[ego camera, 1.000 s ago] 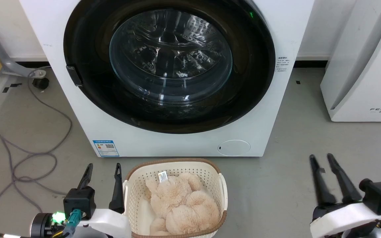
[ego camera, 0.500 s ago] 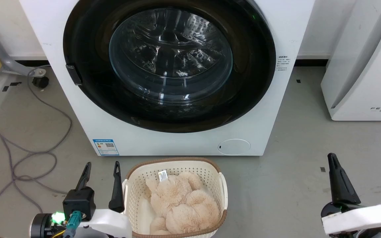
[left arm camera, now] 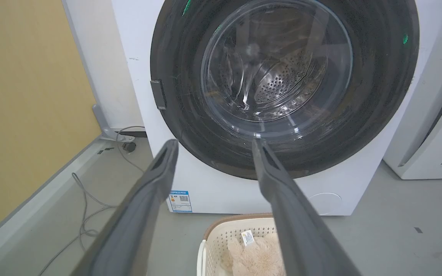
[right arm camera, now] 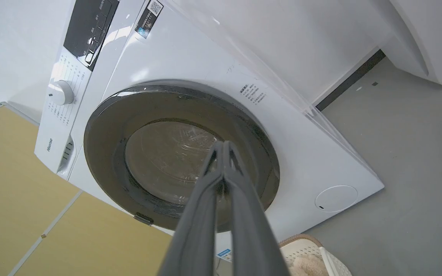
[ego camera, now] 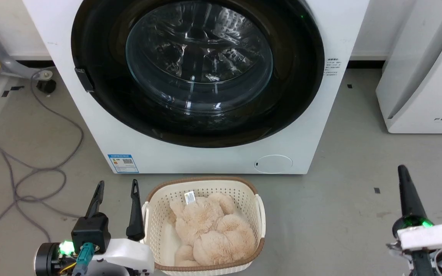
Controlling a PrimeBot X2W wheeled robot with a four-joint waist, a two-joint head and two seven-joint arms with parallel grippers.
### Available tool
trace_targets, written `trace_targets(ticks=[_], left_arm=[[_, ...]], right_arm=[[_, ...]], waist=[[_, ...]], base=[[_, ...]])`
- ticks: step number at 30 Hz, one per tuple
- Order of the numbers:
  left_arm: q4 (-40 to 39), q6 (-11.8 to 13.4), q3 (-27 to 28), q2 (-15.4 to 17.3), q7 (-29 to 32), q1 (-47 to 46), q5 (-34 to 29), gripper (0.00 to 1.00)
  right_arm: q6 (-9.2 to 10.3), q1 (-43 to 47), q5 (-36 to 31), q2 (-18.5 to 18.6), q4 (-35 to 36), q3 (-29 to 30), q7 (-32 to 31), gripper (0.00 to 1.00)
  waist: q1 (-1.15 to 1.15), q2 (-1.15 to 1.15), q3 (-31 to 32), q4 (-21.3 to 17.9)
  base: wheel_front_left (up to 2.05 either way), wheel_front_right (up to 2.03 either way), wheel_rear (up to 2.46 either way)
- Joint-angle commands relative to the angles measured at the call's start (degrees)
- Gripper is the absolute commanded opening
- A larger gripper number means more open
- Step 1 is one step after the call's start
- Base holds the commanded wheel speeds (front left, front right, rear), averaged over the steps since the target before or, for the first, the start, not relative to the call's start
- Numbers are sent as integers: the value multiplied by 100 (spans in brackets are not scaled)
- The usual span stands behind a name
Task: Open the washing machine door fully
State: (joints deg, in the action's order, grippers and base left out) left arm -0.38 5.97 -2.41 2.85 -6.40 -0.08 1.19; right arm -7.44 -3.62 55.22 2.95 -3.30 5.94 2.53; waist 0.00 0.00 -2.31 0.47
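Observation:
The washing machine door [ego camera: 294, 88], a glossy black disc with a clear glass bowl centre, lies flat against the white washing machine [ego camera: 320, 134]; a small dark catch [ego camera: 84, 79] sits on its left rim. The door [left arm camera: 182, 115] also faces the left wrist camera, and appears tilted [right arm camera: 106, 161] in the right wrist view. My left gripper [ego camera: 116, 187] stands open at the lower left, well short of the machine, holding nothing. My right gripper [ego camera: 402, 169] is shut and empty at the lower right, its fingertips pressed together [right arm camera: 221, 145].
A cream laundry basket [ego camera: 261, 214] holding a beige plush toy [ego camera: 209, 230] stands on the grey floor in front of the machine, beside my left gripper. Grey cables [ego camera: 33, 172] trail on the left. A white appliance [ego camera: 424, 76] stands to the right.
My right gripper has shut its fingers and shifted right and up in the head view. The head camera has tilted slightly. The left gripper stays open.

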Motion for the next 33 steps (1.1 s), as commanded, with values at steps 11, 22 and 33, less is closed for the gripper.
trace_targets(ticks=[11, 22, 33], left_arm=[[-92, 129, -40, 2, -184, -308, -17, 100], [-148, 239, -97, 2, -315, -524, -6, 100], [-214, 380, -218, 2, -447, -818, 35, 100]], right_arm=[[-2, -1113, 823, 225, -749, 363, -227, 0], [-3, -2378, 1307, 642, -1677, 422, -264, 0], [-3, -3850, 1722, 961, -2554, 193, -316, 0]], waist=[[0, 0, -345, 113], [0, 0, -697, 242], [0, 0, -1202, 419]], base=[[0, 0, 0], [0, 0, 0], [0, 0, 0]])
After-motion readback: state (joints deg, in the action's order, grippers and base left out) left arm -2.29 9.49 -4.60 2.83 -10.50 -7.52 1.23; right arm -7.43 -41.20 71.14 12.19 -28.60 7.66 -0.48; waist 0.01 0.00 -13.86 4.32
